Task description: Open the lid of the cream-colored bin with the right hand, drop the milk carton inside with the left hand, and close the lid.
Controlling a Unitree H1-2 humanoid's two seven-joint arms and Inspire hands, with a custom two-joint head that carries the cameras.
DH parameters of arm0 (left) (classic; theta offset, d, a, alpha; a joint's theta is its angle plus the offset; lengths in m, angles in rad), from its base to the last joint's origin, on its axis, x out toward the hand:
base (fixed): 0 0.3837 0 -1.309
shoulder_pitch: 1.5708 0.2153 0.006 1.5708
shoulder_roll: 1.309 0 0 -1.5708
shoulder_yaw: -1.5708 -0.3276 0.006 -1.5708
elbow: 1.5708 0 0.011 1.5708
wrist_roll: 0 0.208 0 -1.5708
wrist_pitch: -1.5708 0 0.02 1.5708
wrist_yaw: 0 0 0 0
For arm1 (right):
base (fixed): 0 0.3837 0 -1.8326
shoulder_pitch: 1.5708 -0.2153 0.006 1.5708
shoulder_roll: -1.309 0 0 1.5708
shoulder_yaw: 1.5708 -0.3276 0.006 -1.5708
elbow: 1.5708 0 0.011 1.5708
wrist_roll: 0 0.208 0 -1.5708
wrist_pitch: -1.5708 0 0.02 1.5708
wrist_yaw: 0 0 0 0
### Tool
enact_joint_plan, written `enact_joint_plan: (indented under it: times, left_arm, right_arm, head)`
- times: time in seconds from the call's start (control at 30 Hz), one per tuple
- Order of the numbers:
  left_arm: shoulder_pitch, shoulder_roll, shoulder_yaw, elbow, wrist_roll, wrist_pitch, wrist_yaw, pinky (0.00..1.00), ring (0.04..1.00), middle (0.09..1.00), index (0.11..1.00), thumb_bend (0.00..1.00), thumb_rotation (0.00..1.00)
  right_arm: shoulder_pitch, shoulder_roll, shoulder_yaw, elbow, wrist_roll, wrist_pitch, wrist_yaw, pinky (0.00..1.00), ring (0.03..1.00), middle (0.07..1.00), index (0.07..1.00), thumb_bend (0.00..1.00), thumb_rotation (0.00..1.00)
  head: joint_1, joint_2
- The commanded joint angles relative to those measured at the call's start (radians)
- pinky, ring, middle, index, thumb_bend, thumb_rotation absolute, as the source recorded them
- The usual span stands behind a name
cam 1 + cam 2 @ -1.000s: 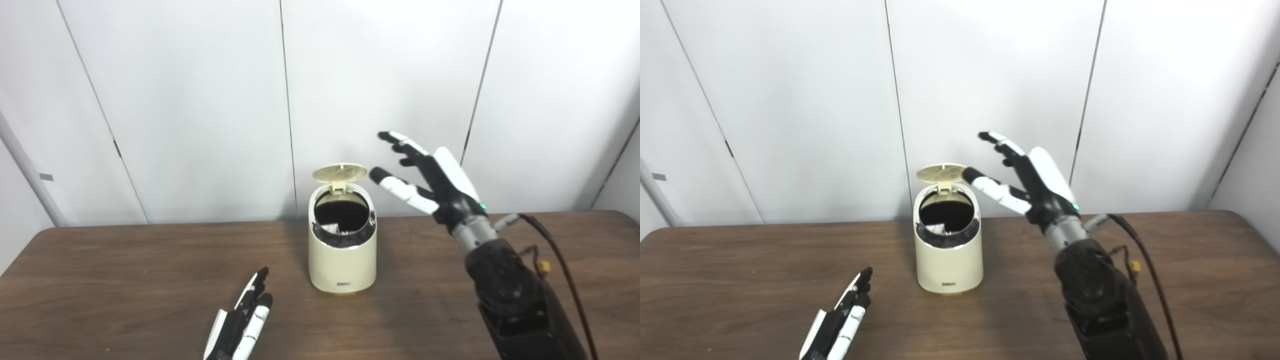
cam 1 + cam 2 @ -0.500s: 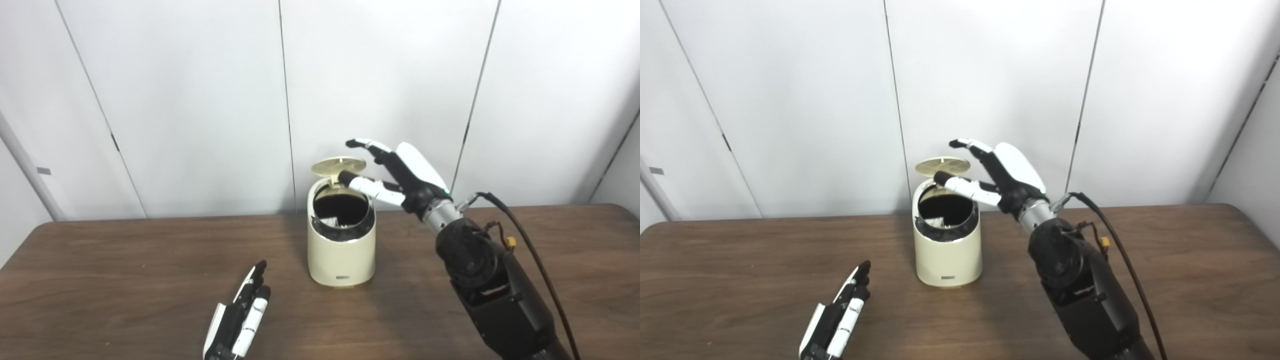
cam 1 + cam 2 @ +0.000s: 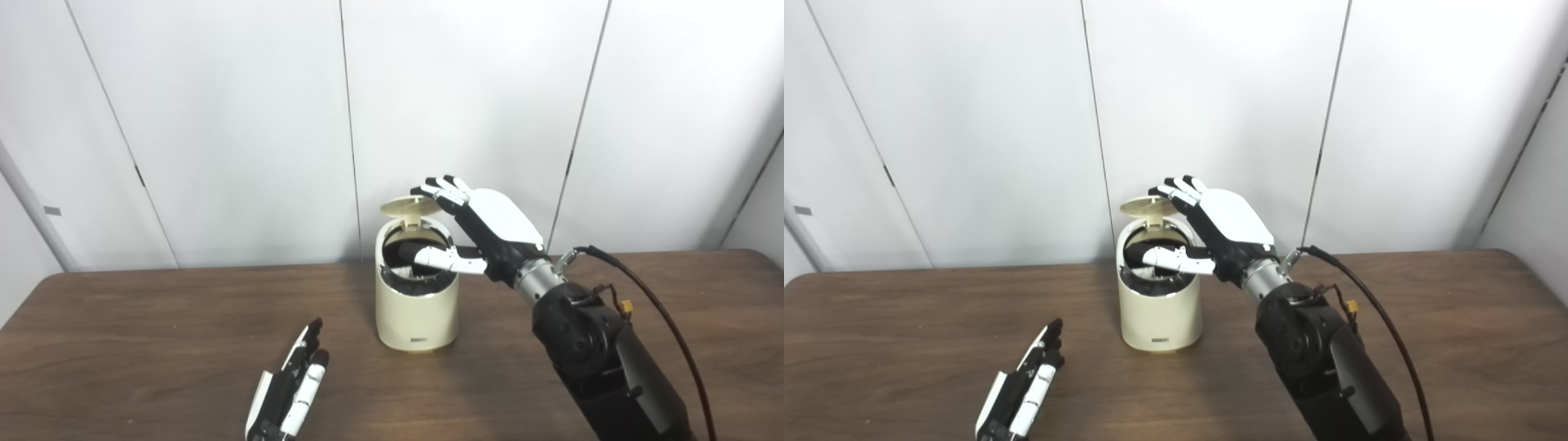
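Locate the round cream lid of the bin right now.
In both eye views the round cream lid stands raised at the back rim of the cream-colored bin, mid-table, with the right hand reaching over it, fingertips over its right half.

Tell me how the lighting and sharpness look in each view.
Left eye view: even, soft light, a faint shadow beside the bin on the table; the right hand is sharp. Right eye view: the same flat light, the bin's inside too dark to read, the left hand cut off by the bottom edge.
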Motion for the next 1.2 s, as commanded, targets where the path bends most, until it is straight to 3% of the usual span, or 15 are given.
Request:
enact_joint_plan:
  times: [0.0,0.3,0.63,1.03,1.17]
  left_arm:
    - [-0.015,0.004,0.005,-0.011,-0.002,0.006,0.004,1.0,1.0,0.996,1.0,0.58,0.83]
    - [-0.017,0.001,0.013,-0.02,-0.016,0.013,0.005,1.0,1.0,1.0,1.0,0.56,0.8]
    - [-0.019,-0.004,0.009,-0.033,0.001,0.03,0.017,1.0,1.0,0.996,1.0,0.6,0.83]
    - [-0.022,-0.008,0.001,-0.029,0.016,0.001,0.024,1.0,1.0,0.992,1.0,0.58,0.86]
    - [-0.023,-0.009,0.001,-0.033,0.016,0.005,0.026,1.0,1.0,0.989,1.0,0.58,0.87]
  right_arm:
    - [-0.028,-0.008,-0.01,-0.046,-0.024,-0.001,0.004,0.97,1.0,0.96,0.874,0.57,0.92]
    - [-0.003,-0.011,-0.012,-0.099,-0.081,-0.001,0.049,0.93,0.993,0.942,0.885,0.55,0.92]
    - [-0.003,-0.013,-0.004,-0.102,-0.097,0.014,0.14,0.94,0.993,0.902,0.868,0.59,0.94]
    - [0.001,-0.022,0.01,-0.118,-0.117,0.032,0.257,0.96,0.976,0.886,0.851,0.62,0.92]
    - [0.011,-0.038,0.04,-0.126,-0.194,0.02,0.269,0.94,0.975,0.879,0.851,0.62,0.93]
  head:
    - [-0.001,0.002]
    - [-0.003,0.008]
    - [0.001,0.013]
    - [0.013,0.019]
    - [0.016,0.022]
